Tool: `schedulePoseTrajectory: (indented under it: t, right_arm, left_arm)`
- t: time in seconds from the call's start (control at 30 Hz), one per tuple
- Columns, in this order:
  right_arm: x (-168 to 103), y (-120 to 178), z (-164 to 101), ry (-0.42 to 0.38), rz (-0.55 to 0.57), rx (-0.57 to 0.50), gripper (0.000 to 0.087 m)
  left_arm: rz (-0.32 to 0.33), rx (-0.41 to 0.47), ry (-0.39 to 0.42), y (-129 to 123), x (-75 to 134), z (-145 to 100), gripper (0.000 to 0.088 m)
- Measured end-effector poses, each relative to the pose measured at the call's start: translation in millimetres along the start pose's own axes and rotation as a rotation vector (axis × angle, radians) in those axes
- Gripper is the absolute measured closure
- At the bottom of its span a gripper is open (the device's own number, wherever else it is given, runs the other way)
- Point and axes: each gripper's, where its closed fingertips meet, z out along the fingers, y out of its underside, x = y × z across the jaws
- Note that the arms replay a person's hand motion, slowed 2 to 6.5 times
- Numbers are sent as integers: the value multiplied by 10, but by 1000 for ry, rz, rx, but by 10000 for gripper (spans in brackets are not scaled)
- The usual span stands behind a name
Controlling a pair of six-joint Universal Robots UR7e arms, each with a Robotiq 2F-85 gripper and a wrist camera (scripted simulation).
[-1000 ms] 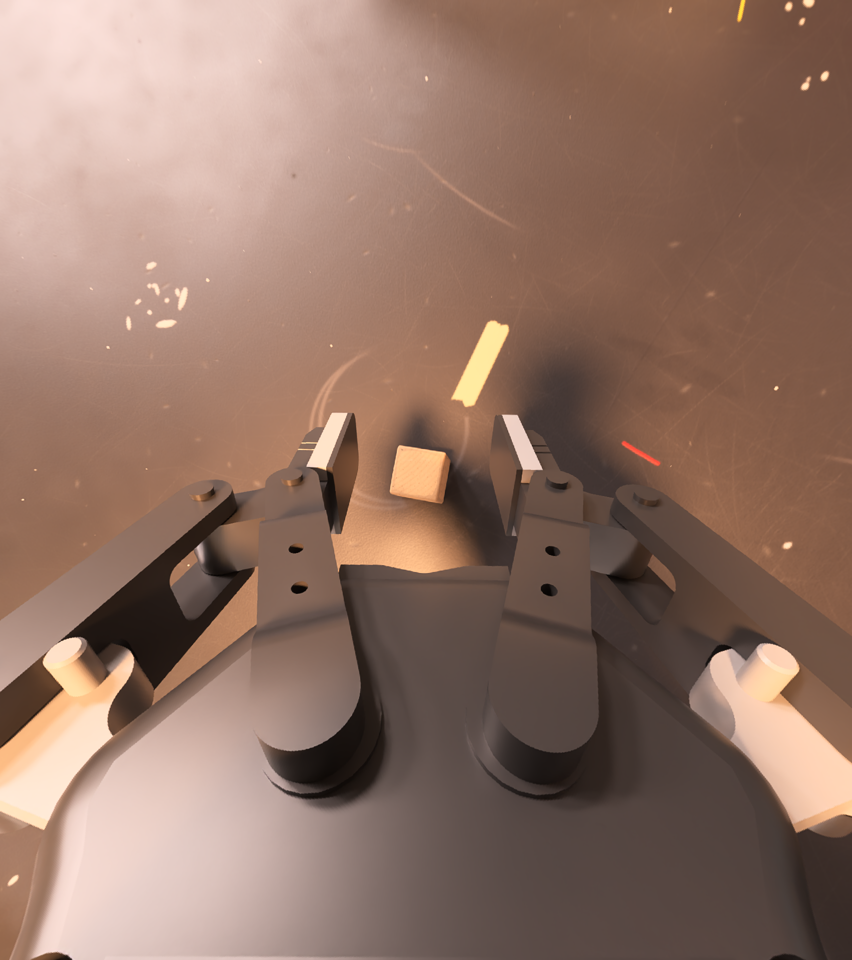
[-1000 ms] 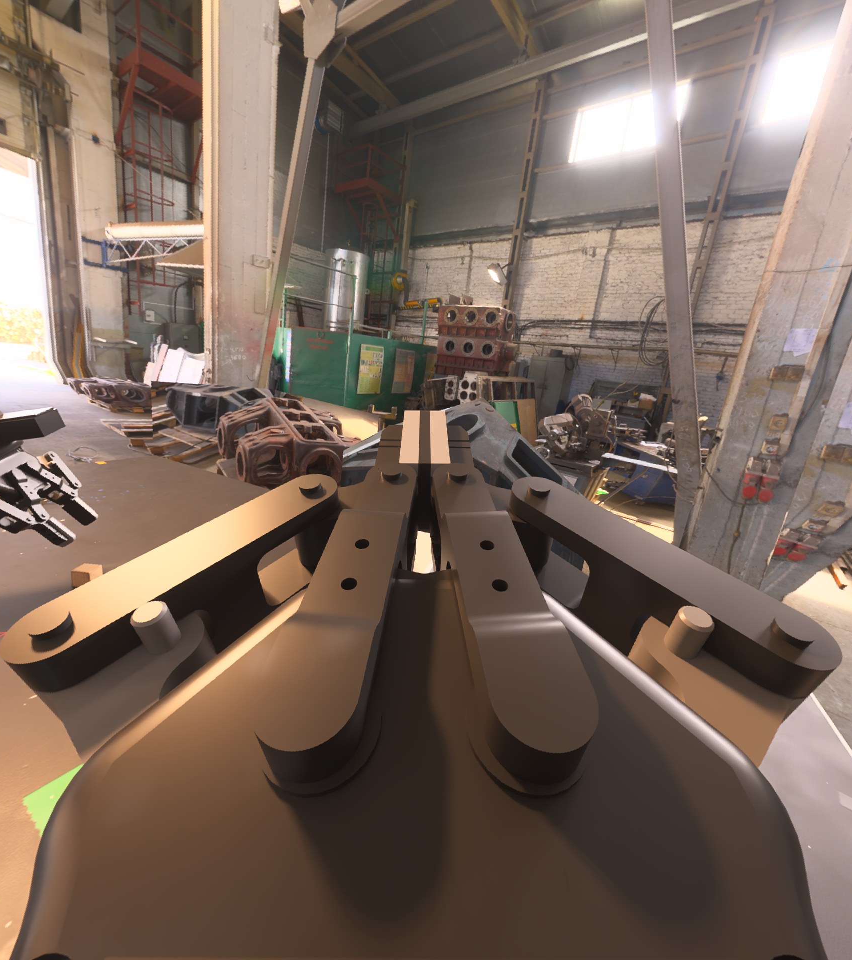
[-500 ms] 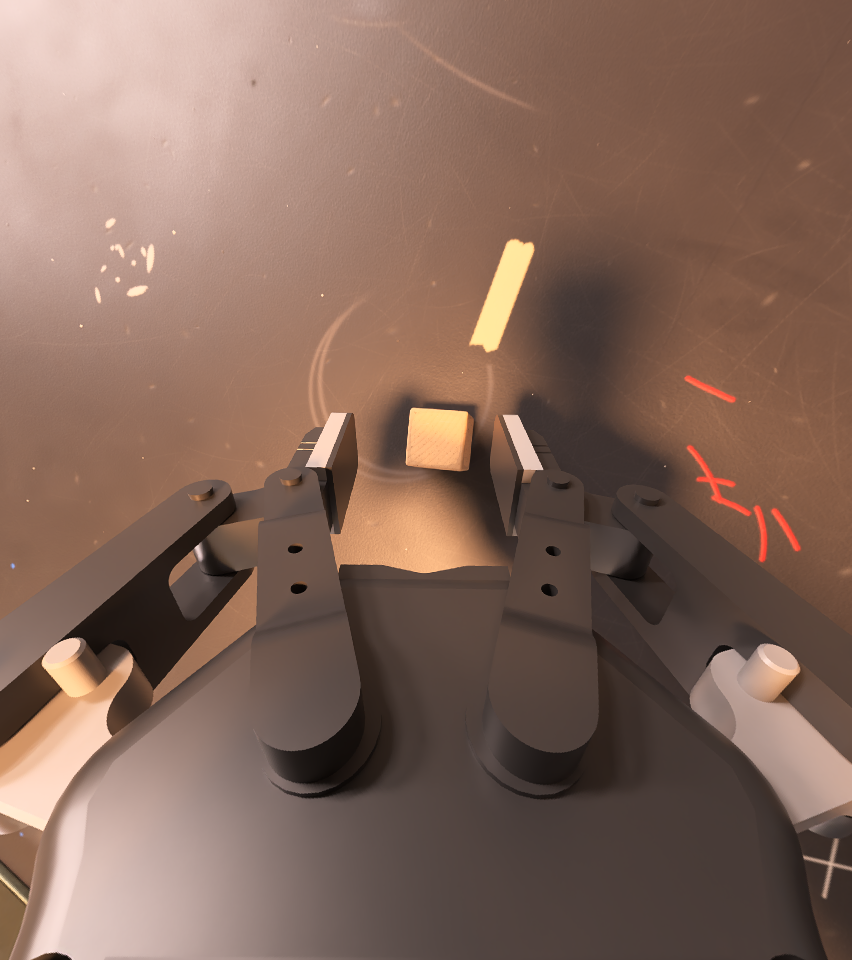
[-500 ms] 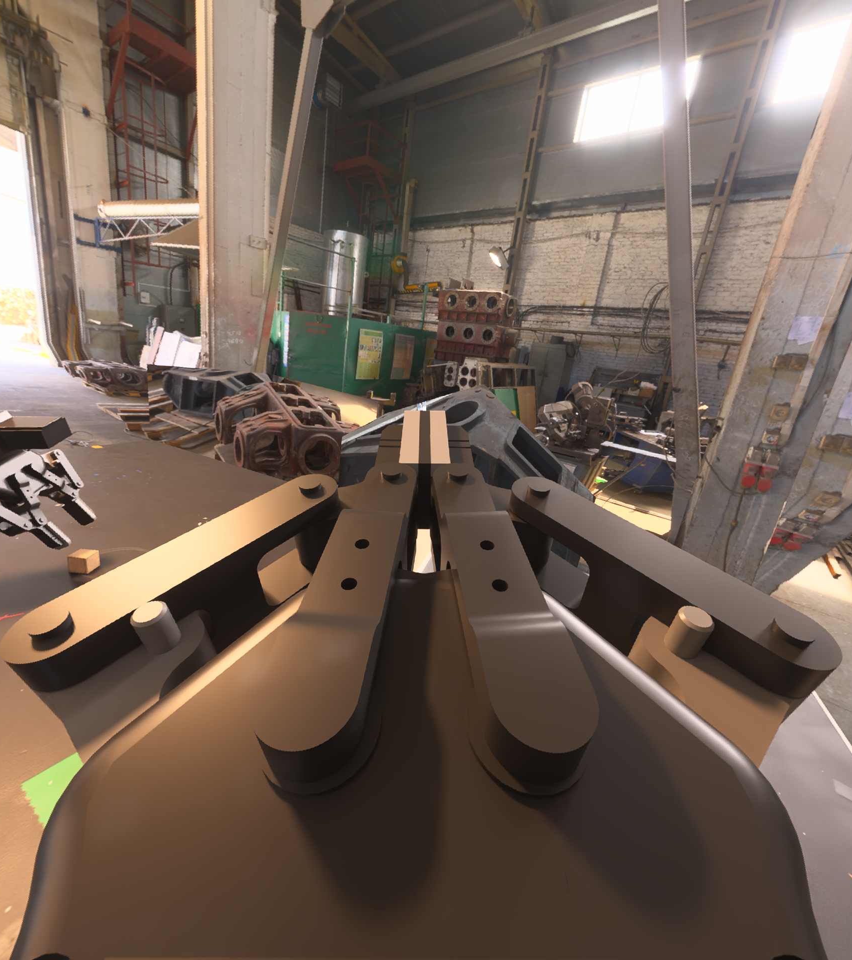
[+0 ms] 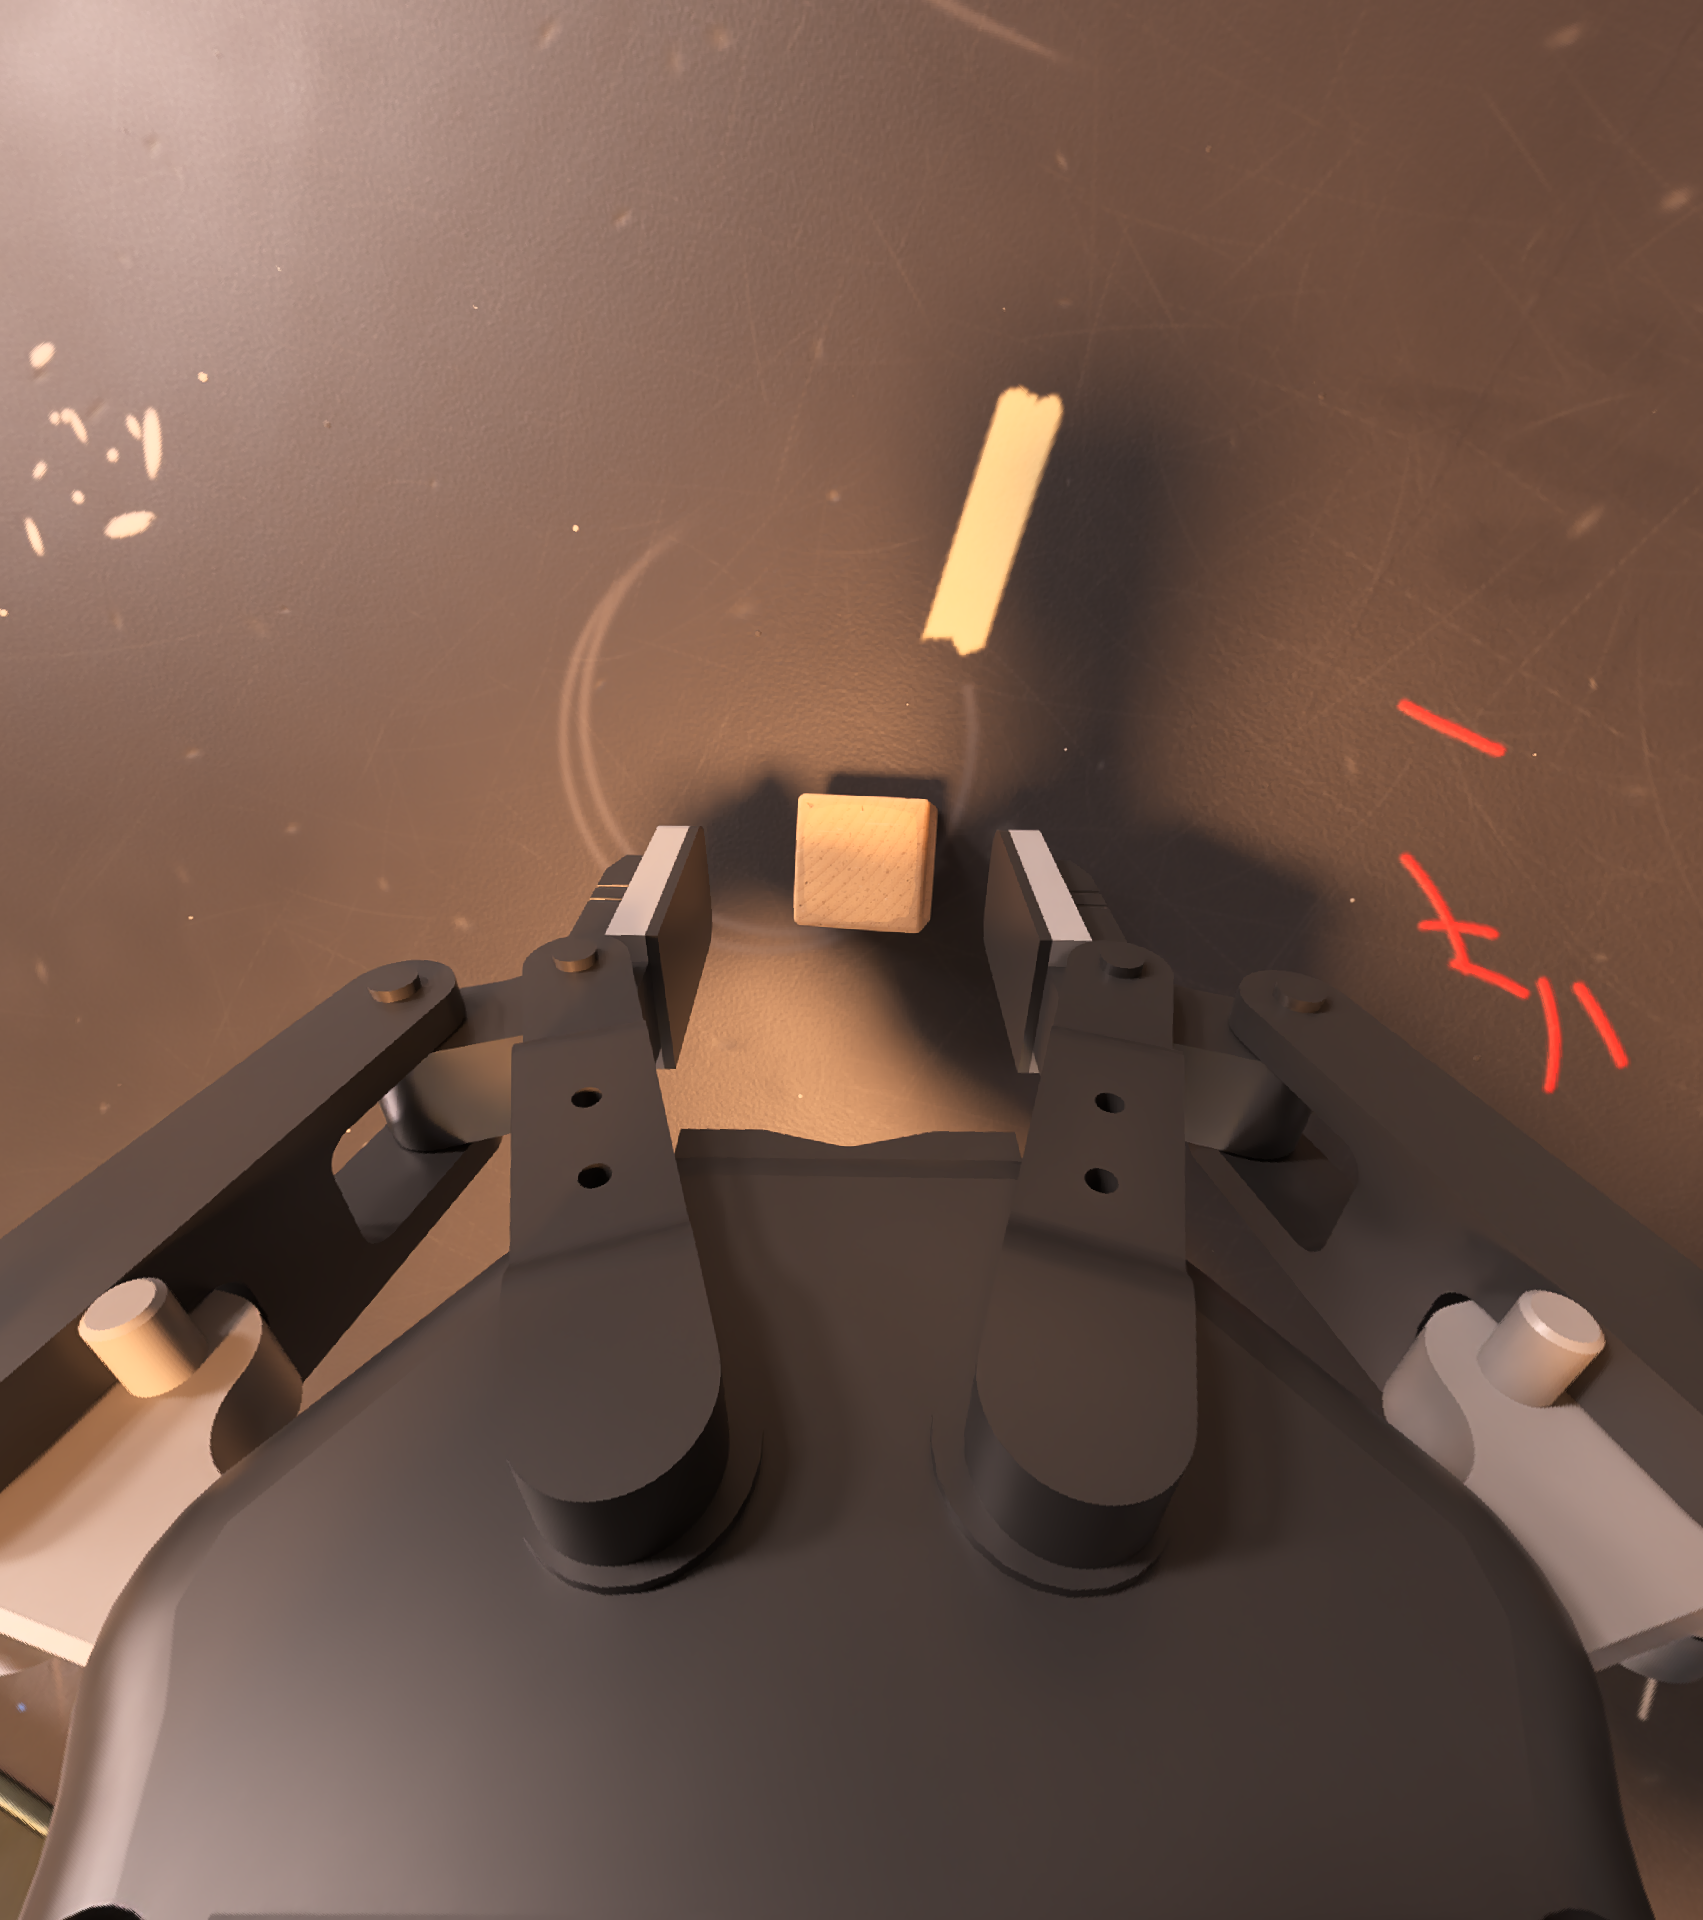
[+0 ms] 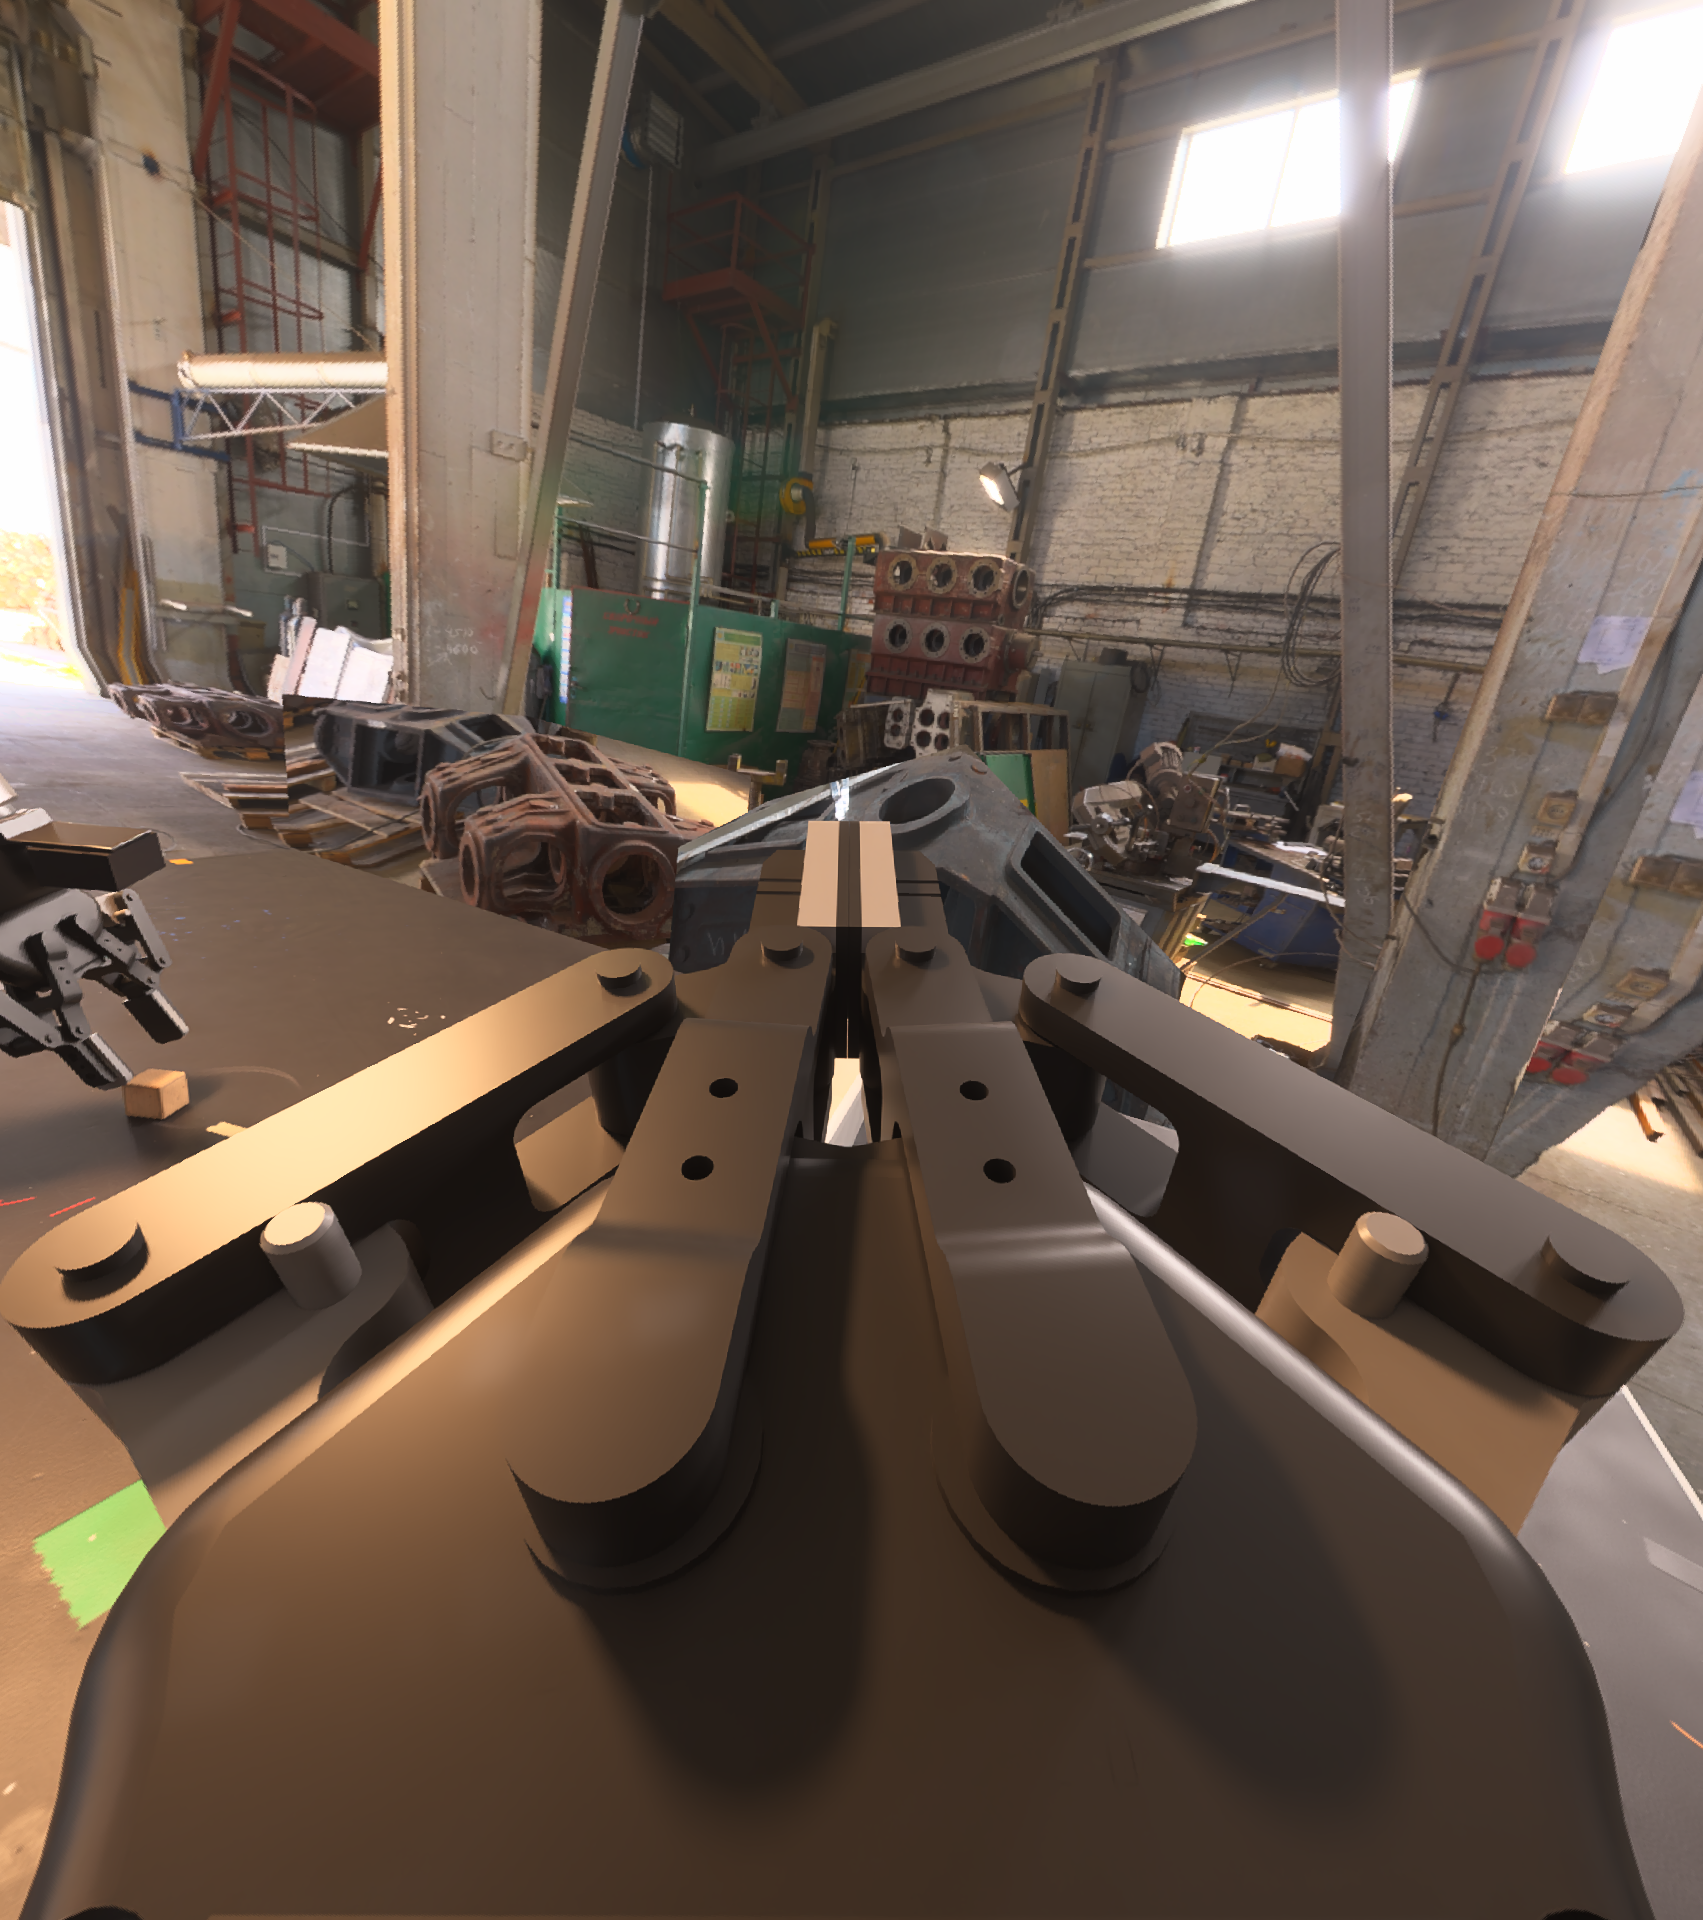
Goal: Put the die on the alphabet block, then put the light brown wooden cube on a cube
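Presently the left pincer [image 5: 852, 904] hangs spread over the cube [image 5: 862, 862], which sits on the counter [image 5: 411, 312] just ahead of its tips, untouched. The right pincer [image 6: 849, 873] is closed, empty. Risk: descending short, a pad [image 5: 1029, 883] could nudge the cube aside.

table [image 5: 411, 260]: dark, scuffed | light brown wooden cube [image 5: 862, 862] resting, seemingly flat

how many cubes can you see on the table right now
1. The light brown wooden cube sits on the dark table, between and just ahead of the left gripper's open jaws, untouched. The die and alphabet block are out of view.
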Motion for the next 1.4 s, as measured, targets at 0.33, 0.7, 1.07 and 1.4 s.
schedulePoseTrajectory:
  t: [0.33, 0.7, 1.07, 1.4]
  right_arm:
    - [-8, 15, 9, -1, -5, -9, 874]
    - [6, 37, 14, 3, -4, -15, 874]
    - [27, 60, 16, 4, 3, -19, 872]
    - [44, 55, 10, 6, 8, -14, 874]
  left_arm:
    - [2, -44, 38, 33, 20, 84, 401]
    - [21, -85, 55, 70, 38, 140, 541]
    - [-9, -116, 78, 89, 37, 138, 618]
    - [-31, -78, 92, -51, 22, -23, 618]
